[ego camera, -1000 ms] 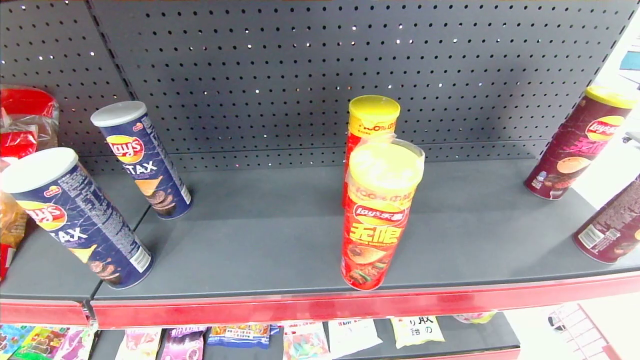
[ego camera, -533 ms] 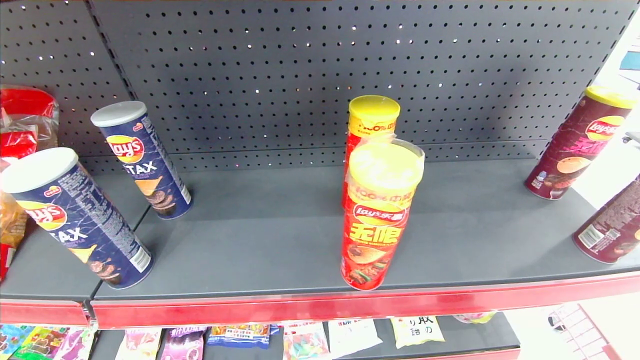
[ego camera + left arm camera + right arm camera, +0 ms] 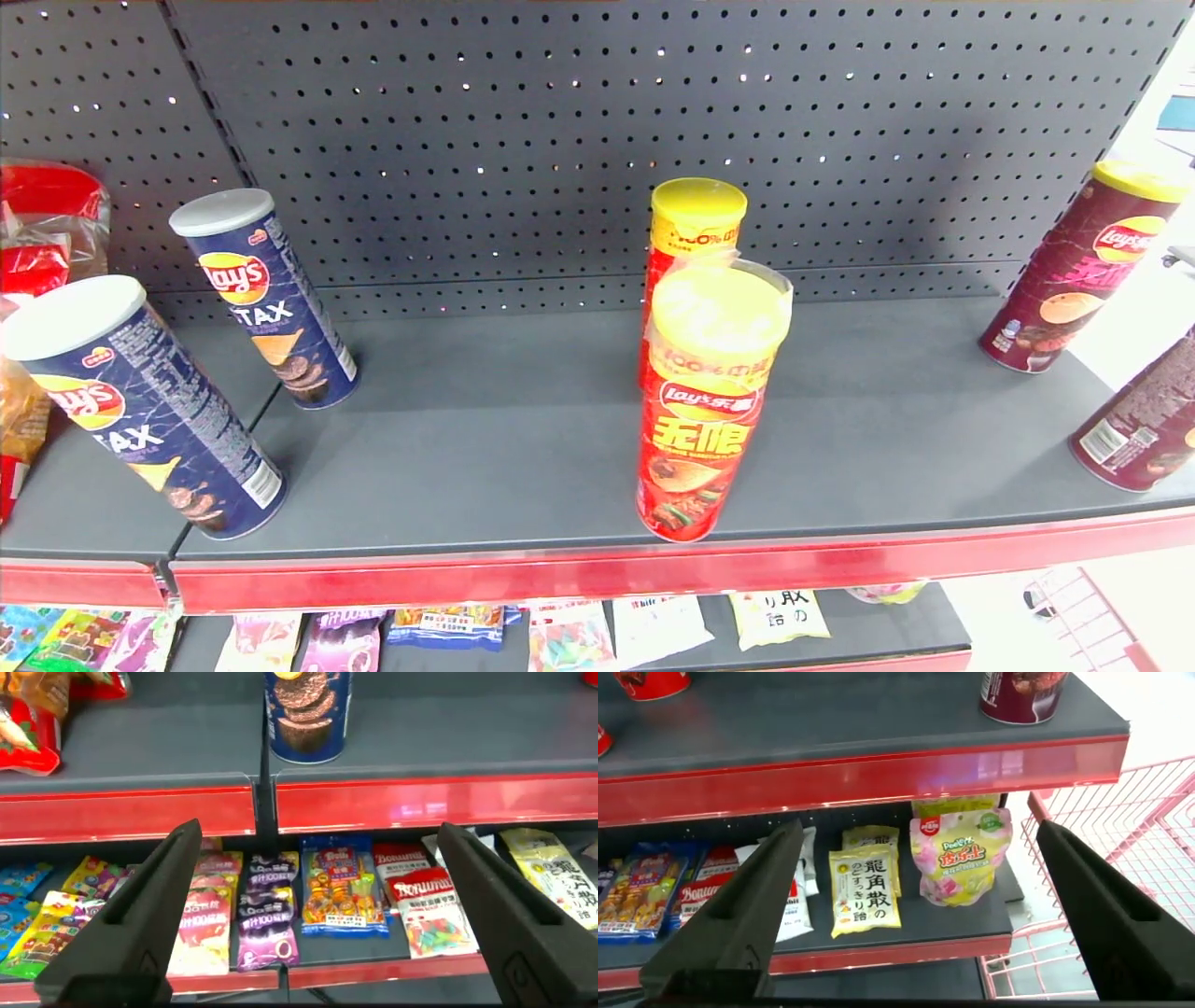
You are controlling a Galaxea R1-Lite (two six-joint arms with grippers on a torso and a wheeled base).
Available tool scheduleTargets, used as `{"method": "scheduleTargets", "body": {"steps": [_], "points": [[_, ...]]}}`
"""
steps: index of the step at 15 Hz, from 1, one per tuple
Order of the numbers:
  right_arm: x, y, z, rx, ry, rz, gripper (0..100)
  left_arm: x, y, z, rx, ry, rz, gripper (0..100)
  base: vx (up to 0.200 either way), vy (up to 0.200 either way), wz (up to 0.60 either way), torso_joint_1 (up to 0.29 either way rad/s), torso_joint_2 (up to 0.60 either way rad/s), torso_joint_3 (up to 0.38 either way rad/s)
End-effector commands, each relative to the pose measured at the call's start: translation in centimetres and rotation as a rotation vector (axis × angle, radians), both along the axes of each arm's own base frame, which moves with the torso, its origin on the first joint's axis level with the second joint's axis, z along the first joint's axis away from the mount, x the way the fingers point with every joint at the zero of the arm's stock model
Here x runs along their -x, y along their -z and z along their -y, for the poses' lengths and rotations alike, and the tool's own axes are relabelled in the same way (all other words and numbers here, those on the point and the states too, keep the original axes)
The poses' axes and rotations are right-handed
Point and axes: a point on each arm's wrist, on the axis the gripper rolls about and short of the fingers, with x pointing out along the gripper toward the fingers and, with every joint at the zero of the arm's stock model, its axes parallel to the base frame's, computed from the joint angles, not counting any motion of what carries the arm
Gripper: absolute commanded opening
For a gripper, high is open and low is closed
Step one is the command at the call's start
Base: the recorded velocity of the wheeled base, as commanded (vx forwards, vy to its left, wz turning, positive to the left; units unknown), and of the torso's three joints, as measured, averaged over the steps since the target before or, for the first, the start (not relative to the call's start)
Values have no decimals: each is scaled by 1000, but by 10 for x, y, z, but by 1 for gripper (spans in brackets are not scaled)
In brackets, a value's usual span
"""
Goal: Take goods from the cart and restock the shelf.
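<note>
On the shelf point(image 3: 523, 448) — two red cans point(image 3: 705, 401) upright | left gripper point(image 3: 318, 831) wide apart, empty | right gripper point(image 3: 920, 829) likewise

Recorded no change across the last second of the head view. Detected no shift of the framing, and no displacement, tilt or turn among the blue cans point(image 3: 140, 411), the red cans point(image 3: 705, 411) or the maroon cans point(image 3: 1074, 280) on the shelf point(image 3: 513, 448). Noted no item added or removed. Could not compare the wrist views against any earlier moment.
</note>
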Motion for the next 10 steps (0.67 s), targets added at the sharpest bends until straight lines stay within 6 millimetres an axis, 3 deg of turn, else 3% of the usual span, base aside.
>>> {"method": "scheduleTargets", "body": {"steps": [1, 10], "points": [[0, 0, 0, 6, 0, -1, 100, 0, 0, 0, 18, -23, 0, 100, 0, 0, 0, 0, 0, 0], [0, 0, 0, 37, -3, -4, 100, 0, 0, 0, 10, -20, 0, 100, 0, 0, 0, 0, 0, 0]]}}
